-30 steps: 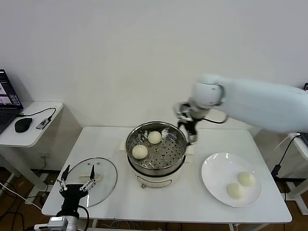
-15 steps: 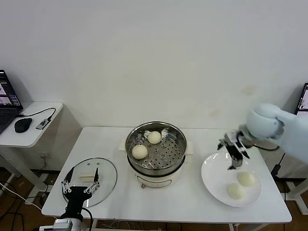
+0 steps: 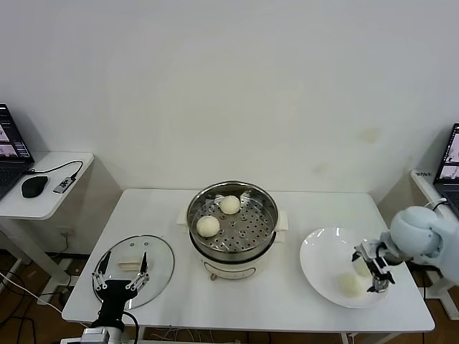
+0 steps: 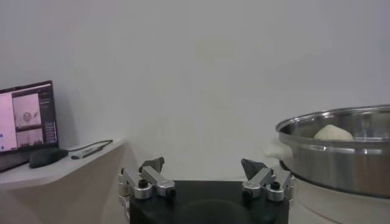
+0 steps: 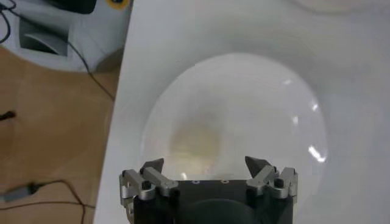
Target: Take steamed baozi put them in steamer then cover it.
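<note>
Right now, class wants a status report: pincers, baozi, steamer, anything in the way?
Right pincer open, over white plate beside one baozi. Left pincer open, idle by glass cover. Two baozi in uncovered steamer. Nothing blocking.

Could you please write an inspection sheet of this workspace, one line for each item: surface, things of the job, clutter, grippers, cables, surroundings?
Surface: white table.
Job's things: steamer at the table's middle, uncovered, two steamed baozi on its tray. White plate on the right, one baozi in plain sight, another partly behind the right gripper. Cover flat on the table, left.
Clutter: nothing seen on the table.
Grippers: right gripper open, low over the plate. Left gripper open, at the table's front left edge by the cover.
Cables: cable on the side desk; more near the floor.
Surroundings: side desk with mouse and laptop; white wall.
</note>
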Available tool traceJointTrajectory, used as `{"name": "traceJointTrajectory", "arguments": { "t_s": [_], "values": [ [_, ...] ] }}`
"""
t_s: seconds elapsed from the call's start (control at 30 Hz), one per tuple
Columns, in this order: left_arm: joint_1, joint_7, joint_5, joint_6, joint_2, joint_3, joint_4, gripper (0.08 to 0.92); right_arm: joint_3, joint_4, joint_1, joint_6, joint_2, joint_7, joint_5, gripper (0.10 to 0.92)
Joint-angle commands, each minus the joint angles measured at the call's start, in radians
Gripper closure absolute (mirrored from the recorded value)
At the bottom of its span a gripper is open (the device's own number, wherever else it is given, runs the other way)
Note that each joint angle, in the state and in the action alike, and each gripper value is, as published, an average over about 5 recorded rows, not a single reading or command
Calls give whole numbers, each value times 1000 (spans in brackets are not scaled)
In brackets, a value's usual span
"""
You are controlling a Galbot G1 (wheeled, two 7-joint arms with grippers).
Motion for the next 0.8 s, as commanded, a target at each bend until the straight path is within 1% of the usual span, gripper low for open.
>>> {"name": "traceJointTrajectory", "arguments": {
  "t_s": [0.03,0.37,0.8],
  "values": [
    [0,0,1,-1,-1,-1,2,177,72,-63,-129,9,47,48,-47,203],
    [-2,0,1,-4,-2,-11,13,177,118,-165,-185,14,114,66,-64,203],
    [-6,0,4,-3,-4,-10,20,177,135,-188,-205,9,135,64,-55,210]
  ]
}}
